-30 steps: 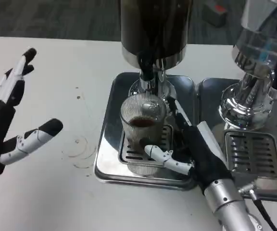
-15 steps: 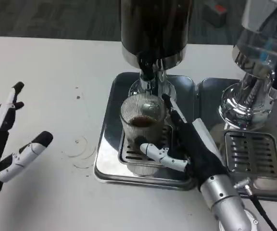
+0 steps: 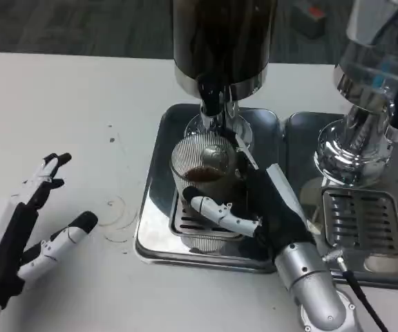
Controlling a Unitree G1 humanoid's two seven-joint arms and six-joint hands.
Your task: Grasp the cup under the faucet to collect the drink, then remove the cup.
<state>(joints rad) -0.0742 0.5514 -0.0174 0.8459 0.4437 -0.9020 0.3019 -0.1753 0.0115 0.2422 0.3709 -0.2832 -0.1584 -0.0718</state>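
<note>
Two hands show: the left hand (image 3: 12, 238) hovers over the white desk (image 3: 81, 104), fingers spread, holding nothing. Rightward, the right hand (image 3: 268, 214) holds its open fingers at the ribbed glass cup (image 3: 202, 190) on the shiny steel tray (image 3: 159, 173) under the faucet (image 3: 211, 104).

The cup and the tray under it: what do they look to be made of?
The cup looks like clear ribbed glass or plastic: the dark drink shows through its fluted wall. Which of the two, the picture leaves open. The tray looks like polished metal, probably stainless steel, with mirror-like reflections and a slotted grate.
</note>
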